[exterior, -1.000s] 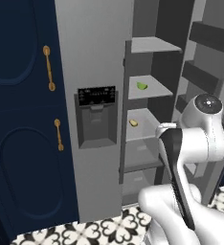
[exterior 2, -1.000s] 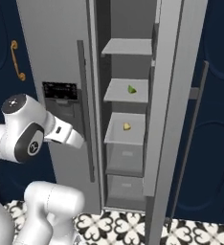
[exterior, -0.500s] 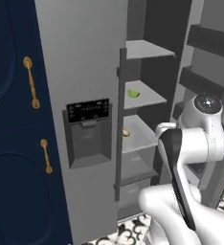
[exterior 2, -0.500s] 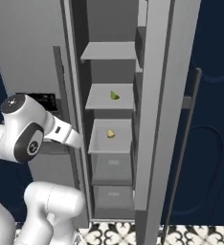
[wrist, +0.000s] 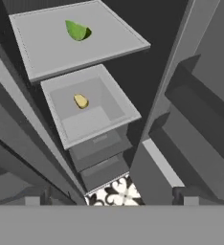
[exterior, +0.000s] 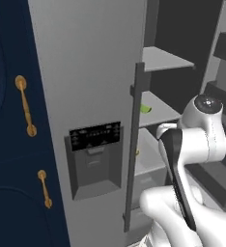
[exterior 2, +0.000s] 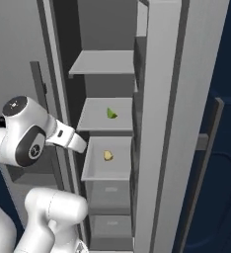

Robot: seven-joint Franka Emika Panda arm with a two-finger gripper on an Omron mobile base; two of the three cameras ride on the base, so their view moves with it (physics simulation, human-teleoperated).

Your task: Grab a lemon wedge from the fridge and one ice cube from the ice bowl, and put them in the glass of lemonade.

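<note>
Fridge open on its right-hand side, shelves exposed. Lemon wedge lying on the middle shelf, toward the back and near the shelf's centre, nothing touching it. Also visible at from the hand camera and, half hidden behind the closed door's handle, at. One level below the wedge's shelf, a deeper-yellow lump in an open bin: not the target, easy to confuse.

Gripper fully spread, holding nothing, well short of the shelf and aimed below the wedge, more at the bin than at the shelf.

Step in hand, by judgement: reaching into the fridge for the wedge. To do it well:
- Raise and tilt the hand until the green wedge sits centred ahead of the fingertips, not the yellow lump.
- Enter between the closed door's edge and the open door beside the shelves; tight gap, so a straight approach, no sideways swing.
- Stay above the shelf surface and under the upper shelf over the wedge.
- Straddle the wedge across its narrow sides, tips almost on the shelf, then close gently; small, tapered piece, likely to squirt out of a hard or off-centre pinch.
- Withdraw along the same line before turning toward the lemonade.
</note>
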